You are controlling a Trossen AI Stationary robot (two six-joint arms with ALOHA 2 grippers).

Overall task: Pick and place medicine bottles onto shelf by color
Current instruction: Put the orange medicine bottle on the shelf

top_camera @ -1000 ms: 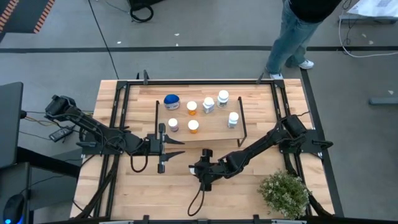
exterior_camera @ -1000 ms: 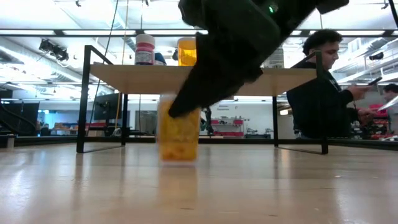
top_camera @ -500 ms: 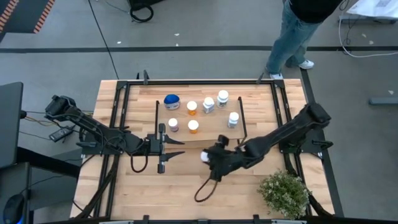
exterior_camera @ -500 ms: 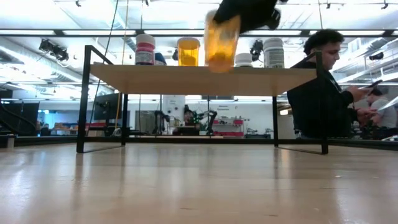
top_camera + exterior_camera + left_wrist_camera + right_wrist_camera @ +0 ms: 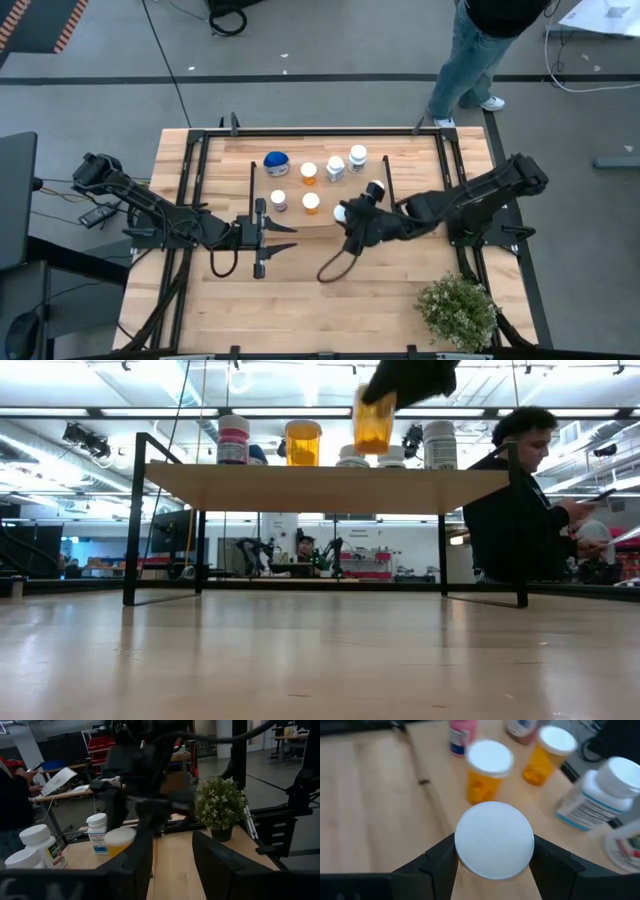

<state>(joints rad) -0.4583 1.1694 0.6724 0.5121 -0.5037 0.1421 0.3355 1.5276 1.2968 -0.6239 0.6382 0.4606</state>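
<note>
The right gripper (image 5: 347, 214) is clamped on an orange bottle (image 5: 374, 422) with a white cap (image 5: 494, 840), carrying it upright in the air over the front edge of the shelf (image 5: 335, 212); in the low view its base hangs clear above the board, not touching. The step in hand looks to be setting it down among its own colour. Two orange bottles already stand on the shelf, one near the front (image 5: 311, 203) and one farther back (image 5: 308, 172), with a purplish bottle (image 5: 278, 200) to their left, a blue one (image 5: 276, 163) at the back corner, and white bottles (image 5: 358, 157) toward the right. To do this well, I would bring the bottle toward the bare wood just beside the front orange one, keeping it vertical so the base meets the board flat. The descent should be slow, since the neighbours stand close and a gripper finger swinging wide could tip one. Release only once the base rests on the wood, then lift straight up before pulling back, so the fingers do not drag the cap. The left gripper (image 5: 270, 232) waits over the surface in front of the shelf's left end, fingers spread with nothing between them.
</note>
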